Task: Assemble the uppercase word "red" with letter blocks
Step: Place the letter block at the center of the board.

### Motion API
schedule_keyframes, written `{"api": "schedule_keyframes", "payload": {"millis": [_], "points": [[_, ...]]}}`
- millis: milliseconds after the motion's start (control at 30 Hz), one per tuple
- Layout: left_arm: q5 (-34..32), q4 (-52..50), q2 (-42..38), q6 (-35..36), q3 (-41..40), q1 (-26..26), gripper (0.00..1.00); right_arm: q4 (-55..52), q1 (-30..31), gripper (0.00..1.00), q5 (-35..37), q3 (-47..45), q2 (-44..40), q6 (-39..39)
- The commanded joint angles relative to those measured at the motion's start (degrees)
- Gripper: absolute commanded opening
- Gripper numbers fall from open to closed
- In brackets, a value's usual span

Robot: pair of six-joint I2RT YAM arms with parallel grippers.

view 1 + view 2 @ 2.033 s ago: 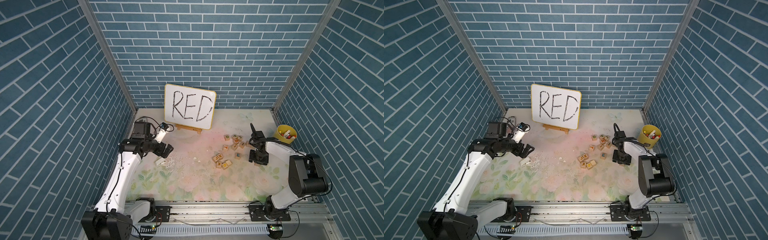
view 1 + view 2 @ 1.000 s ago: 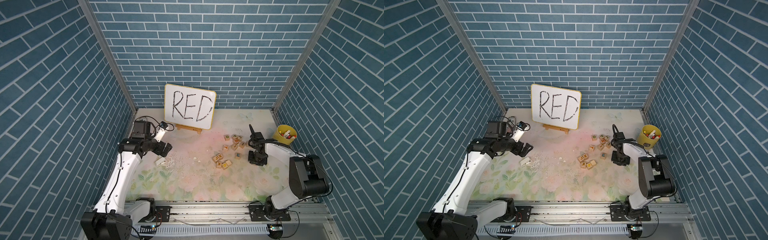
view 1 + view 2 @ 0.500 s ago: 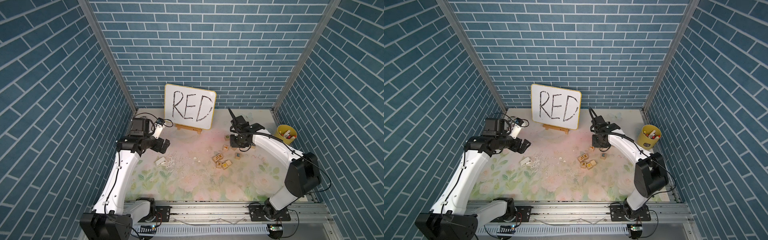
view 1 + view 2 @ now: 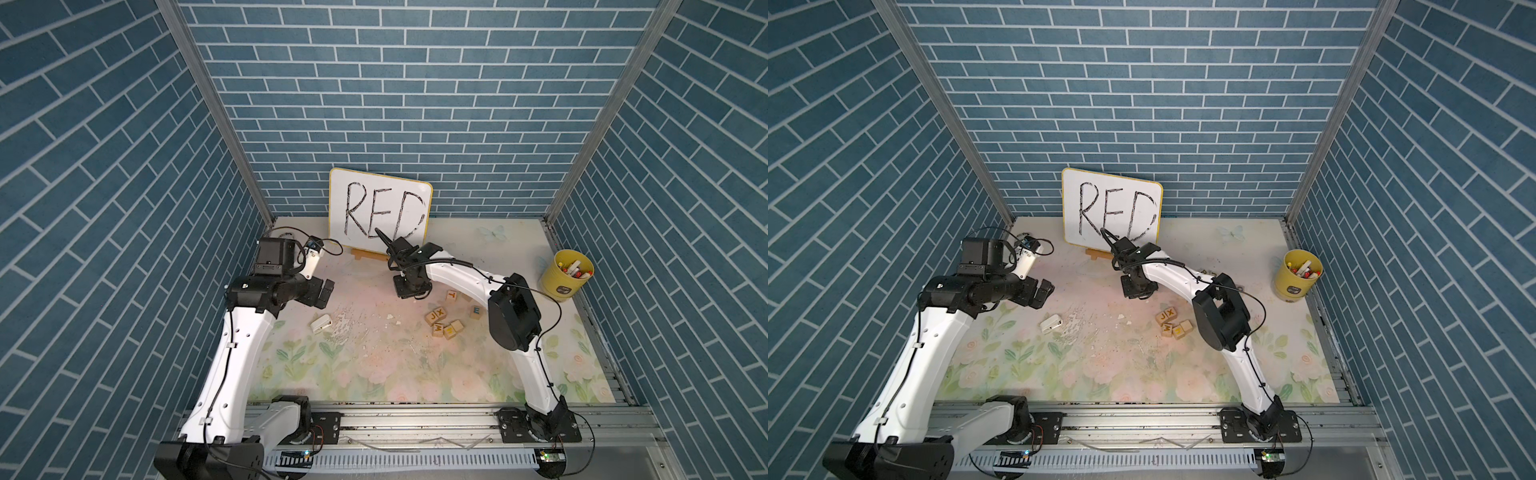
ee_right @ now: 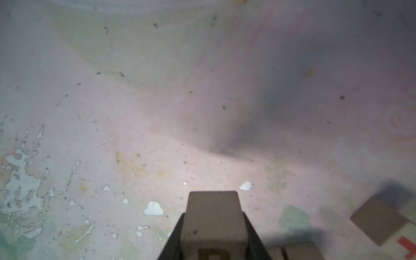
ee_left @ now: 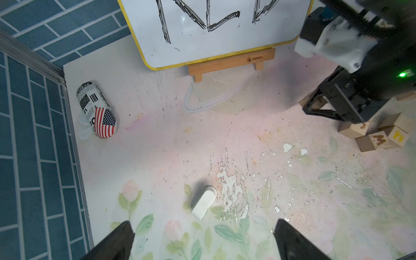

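Observation:
My right gripper point(image 4: 409, 289) hangs low over the mat in front of the whiteboard, shut on a pale wooden letter block point(image 5: 212, 216). Only the top of that block's brownish letter shows, so I cannot tell which letter it is. The left wrist view shows the same block point(image 6: 309, 100) pinched in the right gripper point(image 6: 324, 108). A block with a green E point(image 4: 476, 311) lies on the mat to the right, near a T block point(image 4: 452, 296). My left gripper point(image 4: 324, 293) hovers at the left, open and empty, its dark fingers point(image 6: 121, 238) spread wide.
A cluster of blocks lettered J, X and others point(image 4: 440, 322) lies right of centre. The whiteboard point(image 4: 380, 214) with handwritten RED stands at the back. A yellow cup point(image 4: 567, 280) sits far right. A small white piece point(image 6: 203, 202) and a flag-printed can point(image 6: 96, 110) lie on the left.
My right arm has swung from the right side of the table to the middle, in front of the whiteboard, carrying the block. The left arm has drawn back slightly.

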Motion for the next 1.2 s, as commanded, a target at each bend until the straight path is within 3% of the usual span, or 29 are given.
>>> {"api": "schedule_keyframes", "payload": {"millis": [0,367,667,867,1167], "points": [[0.37,-1.47,-0.72,-0.68,0.42,-0.16,0.99,-4.85,0.57,0.21,-1.17,3.99,3.66,2.52],[2.31,-1.00,-0.48,-0.82,-1.09,-0.16,0.99,-7.22,2.30,0.23,-0.46,10.44,10.32,3.05],[3.05,-0.68,0.45,-1.43,-0.91,-0.19,0.99,-7.31,2.99,0.36,-0.08,11.74,11.16,3.09],[0.63,0.64,0.76,-3.03,0.41,-0.16,0.99,-8.51,3.39,0.49,1.99,12.58,9.95,2.69],[-4.79,4.75,0.29,-8.99,1.57,-0.16,0.99,-8.61,3.24,0.51,5.82,9.86,3.03,2.83]]}}
